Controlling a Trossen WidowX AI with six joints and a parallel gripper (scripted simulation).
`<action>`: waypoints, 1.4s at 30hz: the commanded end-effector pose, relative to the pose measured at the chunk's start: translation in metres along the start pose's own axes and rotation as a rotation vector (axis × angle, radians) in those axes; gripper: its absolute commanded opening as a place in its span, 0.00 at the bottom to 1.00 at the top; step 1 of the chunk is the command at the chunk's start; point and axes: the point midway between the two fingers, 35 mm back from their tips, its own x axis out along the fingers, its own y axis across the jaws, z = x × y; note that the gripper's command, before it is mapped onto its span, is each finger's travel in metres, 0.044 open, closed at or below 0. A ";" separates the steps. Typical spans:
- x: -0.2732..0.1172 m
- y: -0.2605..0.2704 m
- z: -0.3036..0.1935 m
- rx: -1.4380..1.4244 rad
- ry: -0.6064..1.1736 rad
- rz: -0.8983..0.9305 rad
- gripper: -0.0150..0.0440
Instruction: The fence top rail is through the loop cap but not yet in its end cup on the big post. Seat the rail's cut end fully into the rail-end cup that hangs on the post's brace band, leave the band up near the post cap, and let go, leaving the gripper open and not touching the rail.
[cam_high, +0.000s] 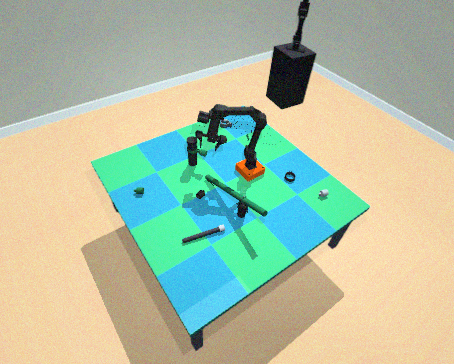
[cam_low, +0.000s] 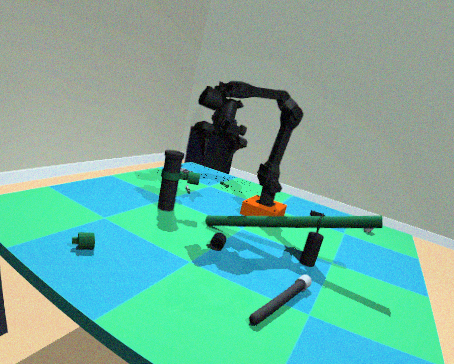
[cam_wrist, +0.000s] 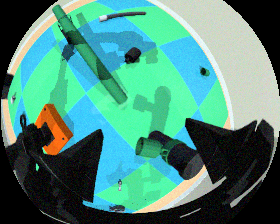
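The green rail (cam_high: 232, 192) (cam_low: 280, 222) (cam_wrist: 94, 64) rests through the loop cap (cam_low: 317, 214) on the short black post (cam_high: 242, 209) (cam_low: 311, 248). Its end nearer the big post is free in the air, with a gap to the green rail-end cup (cam_high: 202, 152) (cam_low: 193, 178) (cam_wrist: 146, 147). That cup hangs on the brace band (cam_low: 172, 176) around the black big post (cam_high: 192, 159) (cam_low: 167, 196), a little below the post cap (cam_low: 174, 154). My gripper (cam_high: 210, 141) (cam_wrist: 144, 128) is open and empty, beside and above the big post and cup, clear of the rail.
The orange arm base (cam_high: 250, 170) (cam_low: 262, 206) stands behind the rail. A dark rod with a white end (cam_high: 202, 235) (cam_low: 277, 302), a black cylinder (cam_high: 200, 194) (cam_low: 218, 241), a green fitting (cam_high: 139, 191) (cam_low: 86, 241) and a white fitting (cam_high: 324, 193) lie on the table.
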 end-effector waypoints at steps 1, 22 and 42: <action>-0.014 -0.008 -0.063 -0.505 -0.119 -0.037 1.00; -0.019 -0.008 -0.081 -1.017 -0.130 -0.104 1.00; 0.022 0.002 -0.094 -1.017 -0.129 -0.104 1.00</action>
